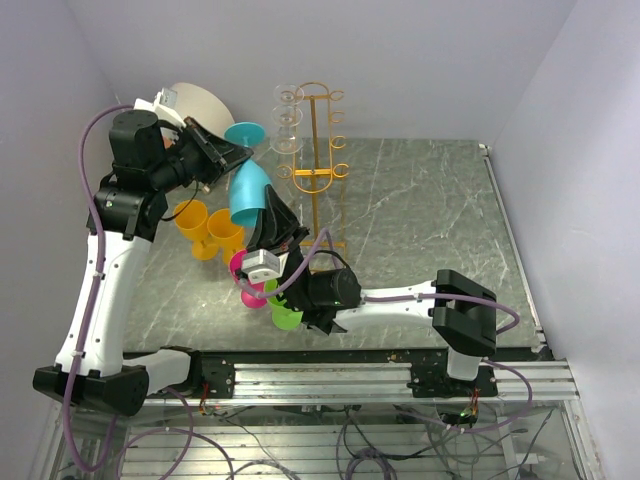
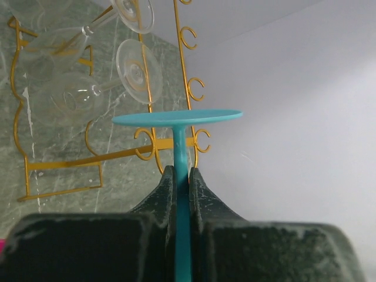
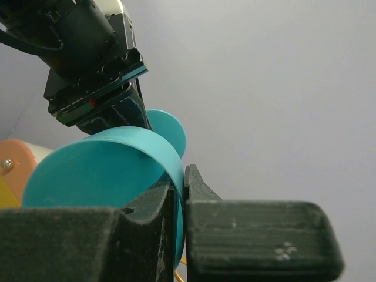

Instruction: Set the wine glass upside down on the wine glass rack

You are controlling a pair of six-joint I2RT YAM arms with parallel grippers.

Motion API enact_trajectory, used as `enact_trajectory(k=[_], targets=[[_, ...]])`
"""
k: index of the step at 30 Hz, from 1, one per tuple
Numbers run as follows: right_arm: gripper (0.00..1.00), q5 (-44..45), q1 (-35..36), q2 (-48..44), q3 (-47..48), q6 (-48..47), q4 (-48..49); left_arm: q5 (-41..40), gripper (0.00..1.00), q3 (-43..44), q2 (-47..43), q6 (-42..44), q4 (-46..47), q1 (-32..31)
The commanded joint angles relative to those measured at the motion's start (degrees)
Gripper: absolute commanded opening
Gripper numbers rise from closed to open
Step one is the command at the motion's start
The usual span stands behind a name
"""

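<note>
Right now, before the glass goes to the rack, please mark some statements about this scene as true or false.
1. The left jaws are shut on the stem of the teal wine glass. True.
2. The right jaws are open and empty. False: they pinch the wall of the teal glass's bowl.
3. The wine glass rack carries no glasses. False: clear glasses hang on it.
4. Orange glasses are on the table. True.

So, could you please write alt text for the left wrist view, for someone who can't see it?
The left gripper is shut on the stem of a teal wine glass, its round foot just past the jaws. Behind stands the gold wire rack holding clear glasses, on a marbled table.
</note>
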Motion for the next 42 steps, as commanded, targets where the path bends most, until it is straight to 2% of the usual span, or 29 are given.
enact_trajectory(k=[1,7,9,10,12,14,16,19,21,23,29,33,36,39,42], targets=[[0.00,-1.1,0.1,-0.1,-0.7,1.4,17.2,3.6,0.07,-1.2,-1.2,1.1,3.2,-0.8],[0.00,-0.9,0.0,-0.9,-1.8,2.3,17.2,10.4,0.07,-5.6,-1.5,-1.7,10.0,-0.8],[0.00,-1.0,0.1,-1.1,-2.0,2.4,17.2,12.7,0.18,-5.5,-0.7,-1.8,9.5,-0.8],[0.00,-1.2,0.0,-1.3,-2.1,2.4,17.1,13.1,0.19,-4.7,-0.2,-0.8,8.4,-0.8],[0.00,-1.4,0.0,-1.5,-2.4,2.4,17.2,11.8,0.16,-2.6,0.8,1.4,5.6,-0.9],[0.00,-1.6,0.0,-1.7,-2.8,2.4,17.2,10.9,0.08,-0.9,1.8,3.6,3.2,-1.0],[0.01,-1.6,0.1,-1.8,-2.9,2.1,17.2,11.3,0.07,-0.6,2.3,4.9,2.3,-1.0],[0.26,-1.6,0.1,-2.8,-3.8,2.0,17.2,12.4,0.07,-3.2,0.9,6.7,6.2,-1.0],[0.38,-0.7,0.4,-3.9,-4.2,2.5,17.1,16.5,0.07,-8.6,-1.5,8.5,16.6,-0.4],[0.46,1.2,1.0,-5.5,-4.6,3.8,16.9,18.4,0.07,-11.5,-3.3,9.1,22.1,0.0],[0.78,3.6,1.3,-15.0,-9.0,13.4,1.1,17.7,0.07,-7.8,-2.8,14.7,18.4,0.2],[0.88,5.7,2.6,-20.1,-12.6,15.0,-5.2,15.5,0.07,-5.6,-3.0,21.4,14.6,0.4],[0.99,7.0,3.2,-25.1,-15.4,18.7,-13.5,13.3,0.07,-5.2,-3.0,24.7,12.2,0.9],[1.00,6.2,3.2,-29.8,-19.0,24.6,-21.3,12.3,0.07,-5.5,-2.8,24.1,12.2,1.3],[1.00,7.0,3.4,-32.4,-21.2,27.4,-23.4,12.4,0.07,-5.4,-2.5,21.7,13.5,1.3]])
